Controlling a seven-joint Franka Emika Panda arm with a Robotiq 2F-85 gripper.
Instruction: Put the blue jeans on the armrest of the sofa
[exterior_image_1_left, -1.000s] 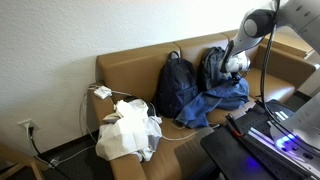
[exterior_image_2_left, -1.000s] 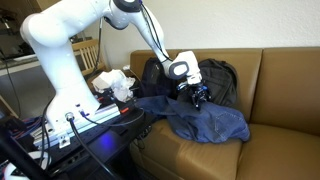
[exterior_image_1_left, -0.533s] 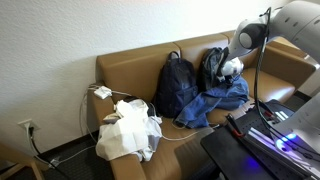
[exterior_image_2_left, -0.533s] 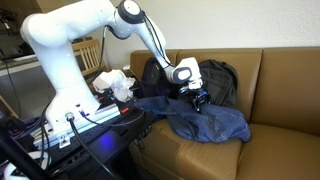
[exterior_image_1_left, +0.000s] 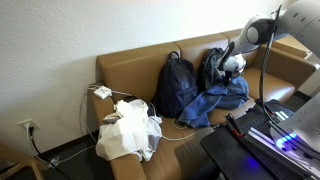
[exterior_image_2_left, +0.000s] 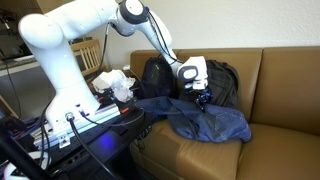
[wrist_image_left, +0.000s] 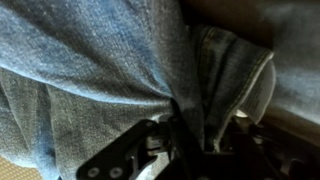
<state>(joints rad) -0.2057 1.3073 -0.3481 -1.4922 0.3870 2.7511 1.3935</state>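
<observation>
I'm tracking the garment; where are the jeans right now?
In both exterior views, the jeans lie heaped on the sofa seat beside a blue backpack, pinched by the gripper.

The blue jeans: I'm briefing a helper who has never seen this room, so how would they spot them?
Find the brown leather sofa. On its seat, in front of two dark backpacks, lie the crumpled blue denim jeans, with a fold pinched in the robot's tool. Unlike the white plastic bags and the upright backpacks, they are sprawled, faded denim.

A brown sofa (exterior_image_1_left: 130, 65) stands against a white textured wall (exterior_image_1_left: 60, 40).
</observation>
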